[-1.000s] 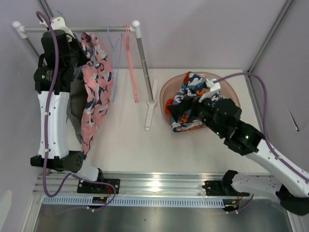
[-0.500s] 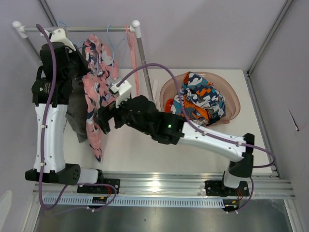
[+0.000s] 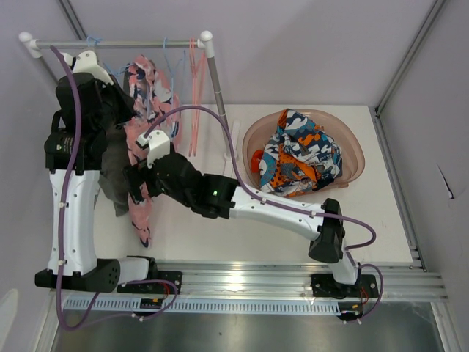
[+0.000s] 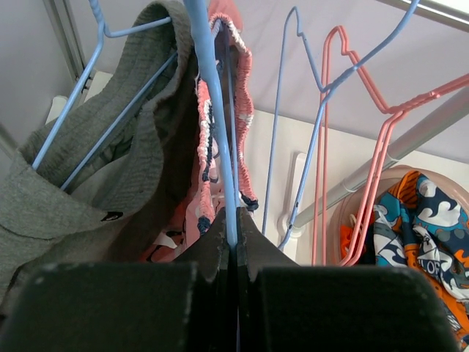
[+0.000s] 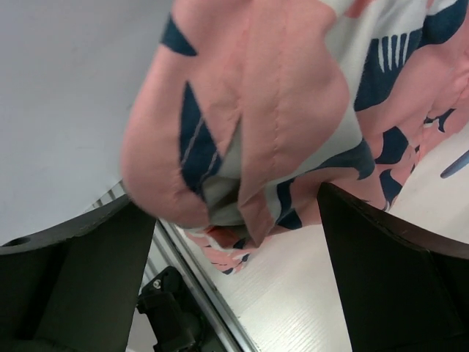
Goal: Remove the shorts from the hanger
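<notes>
The pink shorts with navy and white pattern (image 3: 145, 110) hang from a blue hanger (image 4: 214, 88) on the rail (image 3: 117, 44). My left gripper (image 4: 231, 242) is shut on the blue hanger's wire just below the shorts' waistband (image 4: 233, 81). In the top view it sits high at the rail's left (image 3: 86, 95). My right gripper (image 3: 138, 183) is open, its fingers (image 5: 88, 264) either side of the lower hem of the shorts (image 5: 249, 132), which hangs between them.
Grey shorts (image 4: 88, 169) hang on a second blue hanger to the left. Empty blue (image 4: 282, 125) and pink hangers (image 3: 196, 88) hang further right. The rail's post (image 3: 218, 103) stands mid-table. A pink basin (image 3: 350, 147) at right holds patterned shorts (image 3: 302, 150).
My right arm has swung from the basin across the table to the left and now reaches the hanging pink shorts. The left gripper stays on the hanger, at about the same height.
</notes>
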Motion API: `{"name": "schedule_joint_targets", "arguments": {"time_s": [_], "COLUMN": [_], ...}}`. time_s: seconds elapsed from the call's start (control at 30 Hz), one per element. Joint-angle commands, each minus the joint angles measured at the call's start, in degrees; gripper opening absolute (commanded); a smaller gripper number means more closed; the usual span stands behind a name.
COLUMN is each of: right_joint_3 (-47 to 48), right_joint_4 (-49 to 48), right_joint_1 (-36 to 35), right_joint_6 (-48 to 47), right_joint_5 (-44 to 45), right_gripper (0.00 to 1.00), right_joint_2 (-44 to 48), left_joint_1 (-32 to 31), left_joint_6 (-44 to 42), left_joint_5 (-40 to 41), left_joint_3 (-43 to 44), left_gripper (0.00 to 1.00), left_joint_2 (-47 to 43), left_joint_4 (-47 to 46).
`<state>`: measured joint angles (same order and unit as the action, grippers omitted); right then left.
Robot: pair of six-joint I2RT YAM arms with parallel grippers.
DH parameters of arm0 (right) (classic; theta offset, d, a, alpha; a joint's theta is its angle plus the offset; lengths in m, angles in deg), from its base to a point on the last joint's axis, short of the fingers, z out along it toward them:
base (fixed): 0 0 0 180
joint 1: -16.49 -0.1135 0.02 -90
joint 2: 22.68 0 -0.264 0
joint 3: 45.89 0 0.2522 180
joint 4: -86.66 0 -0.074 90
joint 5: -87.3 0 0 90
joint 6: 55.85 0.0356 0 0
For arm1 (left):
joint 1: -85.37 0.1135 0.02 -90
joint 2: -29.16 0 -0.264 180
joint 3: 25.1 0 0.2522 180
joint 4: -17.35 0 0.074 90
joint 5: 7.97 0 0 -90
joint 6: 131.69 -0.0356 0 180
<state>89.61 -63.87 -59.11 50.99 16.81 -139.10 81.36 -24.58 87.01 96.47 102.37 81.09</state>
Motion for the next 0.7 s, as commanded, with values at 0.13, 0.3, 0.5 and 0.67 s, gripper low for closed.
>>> {"name": "schedule_joint_targets", "arguments": {"time_s": [0.13, 0.3, 0.5, 0.67], "right_joint_3": [-1.1, -9.5, -26.6, -34.7], "right_joint_4": [-3.6, -4.4, -8.8, -7.7], "right_joint_1": [0.8, -1.1, -6.7, -11.1], "right_joint_6": [3.3, 6.0, 10.2, 13.6], "right_joint_5": [0.1, -0.9, 1.4, 6.0], "right_gripper": [0.23, 0.0, 0.0, 0.0], "right_joint_2": [-0.3, 3.3, 12.3, 17.2], "left_joint_1": [-0.4, -0.4, -0.4, -0.4], "left_joint_6": [0.9, 0.5, -0.2, -0.9], "left_joint_5": [-0.5, 0.0, 2.0, 3.7], "left_joint_3": [-1.5, -1.1, -0.4, 1.4], "left_gripper": [0.0, 0.0, 0.0, 0.0], "left_joint_2": [-3.7, -3.3, -3.2, -1.8], "left_joint_4": [-5.1, -5.1, -5.2, -5.1]}}
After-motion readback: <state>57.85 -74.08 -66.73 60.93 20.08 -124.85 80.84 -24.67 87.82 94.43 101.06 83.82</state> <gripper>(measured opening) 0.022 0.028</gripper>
